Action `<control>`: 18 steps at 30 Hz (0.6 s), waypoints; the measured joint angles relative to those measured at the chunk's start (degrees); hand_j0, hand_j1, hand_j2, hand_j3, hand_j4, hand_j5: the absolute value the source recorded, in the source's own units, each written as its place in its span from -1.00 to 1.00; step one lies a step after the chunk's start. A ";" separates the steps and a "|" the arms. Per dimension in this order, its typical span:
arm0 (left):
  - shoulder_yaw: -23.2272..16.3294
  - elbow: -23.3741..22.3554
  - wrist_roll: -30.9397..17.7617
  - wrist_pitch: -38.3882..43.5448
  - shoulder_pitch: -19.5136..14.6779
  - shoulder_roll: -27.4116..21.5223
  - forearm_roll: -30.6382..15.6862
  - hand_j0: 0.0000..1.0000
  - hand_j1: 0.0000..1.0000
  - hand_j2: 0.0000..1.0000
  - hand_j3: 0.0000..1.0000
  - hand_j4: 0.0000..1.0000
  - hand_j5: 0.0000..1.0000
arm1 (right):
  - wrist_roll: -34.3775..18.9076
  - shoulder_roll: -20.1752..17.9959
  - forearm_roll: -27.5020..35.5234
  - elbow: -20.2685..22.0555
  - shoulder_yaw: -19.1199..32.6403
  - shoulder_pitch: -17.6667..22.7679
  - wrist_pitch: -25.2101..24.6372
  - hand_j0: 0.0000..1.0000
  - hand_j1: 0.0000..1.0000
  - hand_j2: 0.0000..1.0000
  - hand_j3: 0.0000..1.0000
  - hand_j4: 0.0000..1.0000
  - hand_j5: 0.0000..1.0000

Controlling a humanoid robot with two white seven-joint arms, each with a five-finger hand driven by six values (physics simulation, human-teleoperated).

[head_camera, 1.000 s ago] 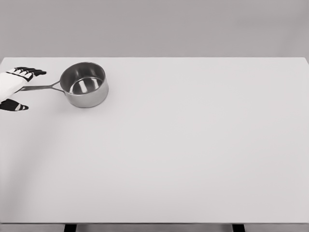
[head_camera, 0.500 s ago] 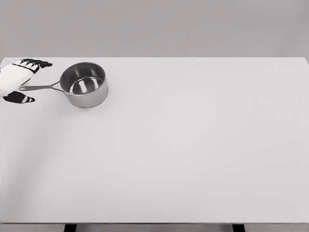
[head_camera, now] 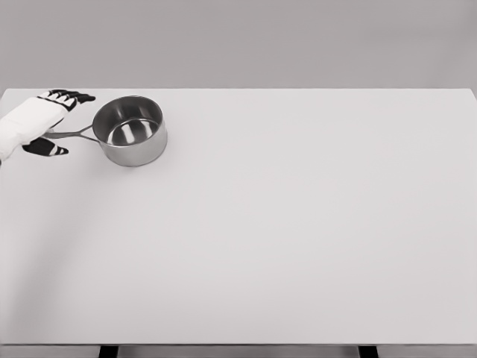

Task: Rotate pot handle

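While the pot's handle [head_camera: 68,134] points toward the counter's left edge, the robot's left hand [head_camera: 37,123] reaches in from that same side and straddles the handle's outer end, at the far left corner of the white counter [head_camera: 283,246]. The dark-tipped fingers [head_camera: 74,96] stretch out beyond the handle toward the pot, and the thumb [head_camera: 46,149] lies on the near side, so the thin metal rod runs between them; the hand is spread rather than clenched, and whether any part of it actually presses on the handle cannot be told from this angle.

Just to the right, the steel pot [head_camera: 130,129] stands upright and empty on the counter, its rim level, its handle lying roughly flat and running out leftward under the hand. The rest of the counter, from the pot across to the right edge, carries nothing, and the right arm does not show anywhere in the picture.

By the look of things, the work is at its opening stage: the approach to the handle is all but made, yet no firm grip is evident and the handle shows no sign of a turn. Closing around the rod and swinging it about the pot's body, which is the whole substance of the job, appears to lie ahead.
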State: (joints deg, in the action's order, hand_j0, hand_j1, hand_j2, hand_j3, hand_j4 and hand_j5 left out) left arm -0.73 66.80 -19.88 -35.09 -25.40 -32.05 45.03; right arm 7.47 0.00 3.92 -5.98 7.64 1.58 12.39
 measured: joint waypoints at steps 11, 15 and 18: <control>0.01 -2.57 0.07 -0.01 -1.32 0.23 1.60 1.00 1.00 1.00 1.00 1.00 1.00 | 0.00 0.00 0.00 0.00 0.00 0.00 0.00 1.00 1.00 1.00 1.00 1.00 1.00; 0.05 -3.22 0.07 -0.01 -2.20 -0.09 1.96 1.00 1.00 1.00 1.00 1.00 1.00 | 0.00 0.00 0.00 0.00 0.00 0.00 0.00 1.00 1.00 1.00 1.00 1.00 1.00; 0.06 -4.49 0.07 0.00 -3.08 -0.19 2.32 1.00 1.00 1.00 1.00 1.00 1.00 | 0.00 0.00 0.00 0.00 0.00 0.00 0.00 1.00 1.00 1.00 1.00 1.00 1.00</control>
State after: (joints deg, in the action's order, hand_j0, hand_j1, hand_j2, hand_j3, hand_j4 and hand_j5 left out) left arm -0.66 62.31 -19.81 -35.09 -28.48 -32.24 47.35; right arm 7.47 0.00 3.92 -5.98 7.64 1.58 12.39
